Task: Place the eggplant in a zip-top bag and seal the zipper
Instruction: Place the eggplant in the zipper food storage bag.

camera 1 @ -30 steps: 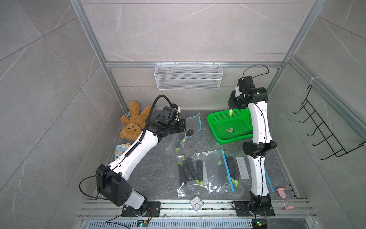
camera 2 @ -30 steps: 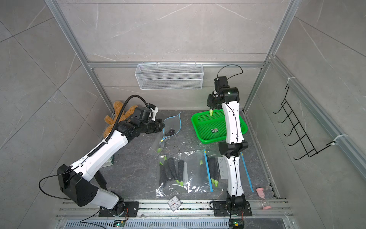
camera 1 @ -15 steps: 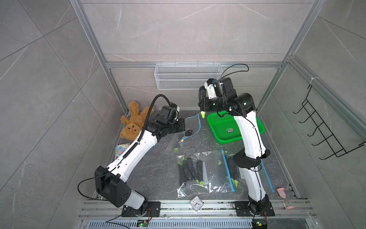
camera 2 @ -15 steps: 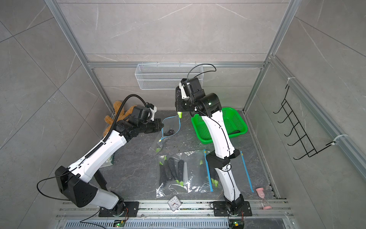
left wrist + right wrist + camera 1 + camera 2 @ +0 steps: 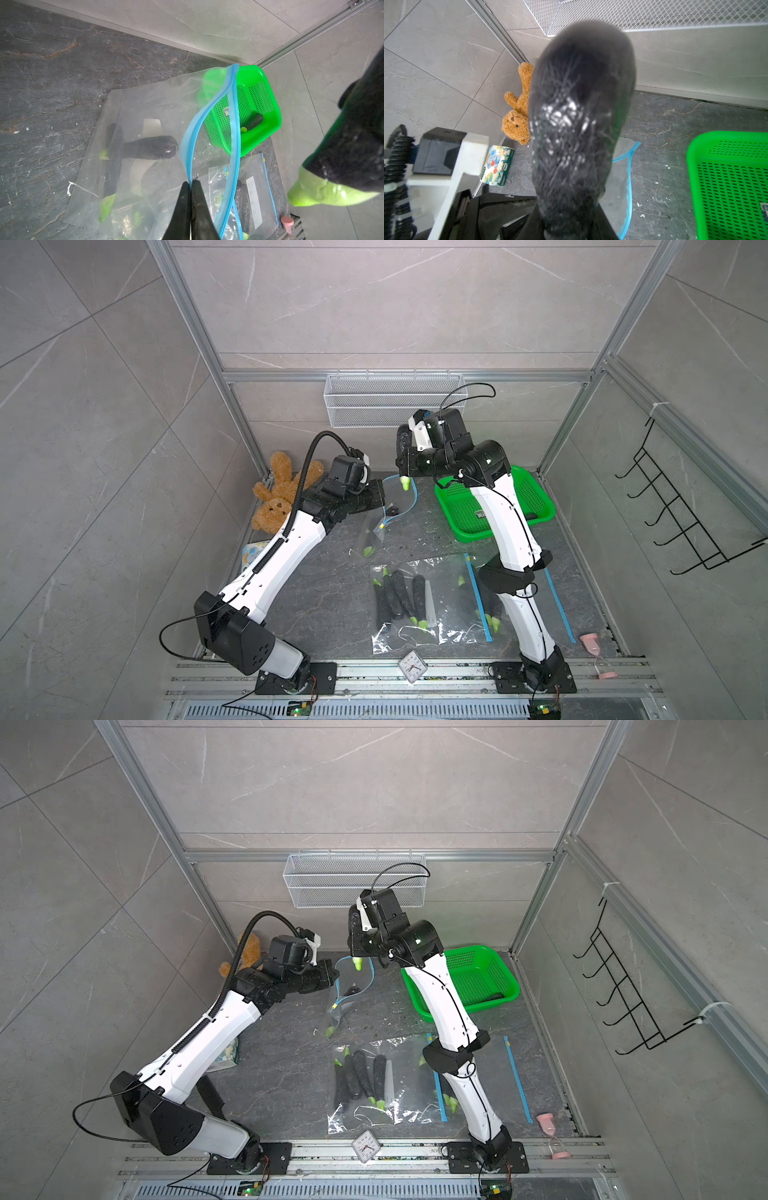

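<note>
Pinching bag [image 5: 135,104] rim, left jaws closed | right jaws grip eggplant [image 5: 581,114] over gaping mouth | basket [image 5: 519,526] near

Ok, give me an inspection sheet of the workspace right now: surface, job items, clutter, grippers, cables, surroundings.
Surface: dark stone tabletop, pale flecks scattered.
Job's things: eggplant held stem down above the open zip-top bag, which has eggplants inside.
Clutter: filled bags lying flat, green basket holding a spare eggplant, teddy bear, tissue pack, clock.
Grippers: left gripper shut on the bag's blue zipper edge; right gripper shut on the eggplant.
Cables: black loop at the left arm's base, ribbed hose over that arm.
Surroundings: wire shelf on the back wall, hook rack on the side wall.
</note>
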Available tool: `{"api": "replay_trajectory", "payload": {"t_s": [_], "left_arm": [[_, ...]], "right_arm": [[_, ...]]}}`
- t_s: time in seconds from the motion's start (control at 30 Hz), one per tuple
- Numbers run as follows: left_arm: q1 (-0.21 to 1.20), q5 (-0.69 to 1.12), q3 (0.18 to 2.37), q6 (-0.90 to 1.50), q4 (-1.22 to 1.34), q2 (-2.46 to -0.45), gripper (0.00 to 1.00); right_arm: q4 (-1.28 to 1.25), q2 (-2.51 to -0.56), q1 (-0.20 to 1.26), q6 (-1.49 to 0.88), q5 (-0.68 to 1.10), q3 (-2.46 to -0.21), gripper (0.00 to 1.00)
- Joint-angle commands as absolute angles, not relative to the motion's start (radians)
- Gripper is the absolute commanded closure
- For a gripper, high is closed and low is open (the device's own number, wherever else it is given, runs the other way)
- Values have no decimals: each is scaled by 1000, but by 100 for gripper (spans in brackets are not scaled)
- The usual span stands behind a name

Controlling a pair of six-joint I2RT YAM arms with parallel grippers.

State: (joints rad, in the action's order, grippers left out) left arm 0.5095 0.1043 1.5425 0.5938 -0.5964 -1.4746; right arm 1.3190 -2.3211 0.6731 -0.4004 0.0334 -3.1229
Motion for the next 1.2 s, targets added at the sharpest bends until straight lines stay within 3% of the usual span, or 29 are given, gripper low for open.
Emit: {"api": "replay_trajectory", "payload": {"t_s": [0.0, 0.7, 1.0, 1.17], "left_arm": [[494, 105, 1577, 629, -536, -1413, 100], [486, 118, 1591, 665, -514, -1348, 100], [486, 118, 1594, 670, -504, -1348, 100], [486, 115, 1595, 668, -503, -1347, 100]], "right_arm": [[1299, -2312, 688, -419, 23, -3165, 93], [1208, -2391, 734, -499, -9, -3165, 86], [1226, -2403, 747, -497, -11, -3165, 58], [1231, -2398, 747, -491, -18, -3165, 52]]}}
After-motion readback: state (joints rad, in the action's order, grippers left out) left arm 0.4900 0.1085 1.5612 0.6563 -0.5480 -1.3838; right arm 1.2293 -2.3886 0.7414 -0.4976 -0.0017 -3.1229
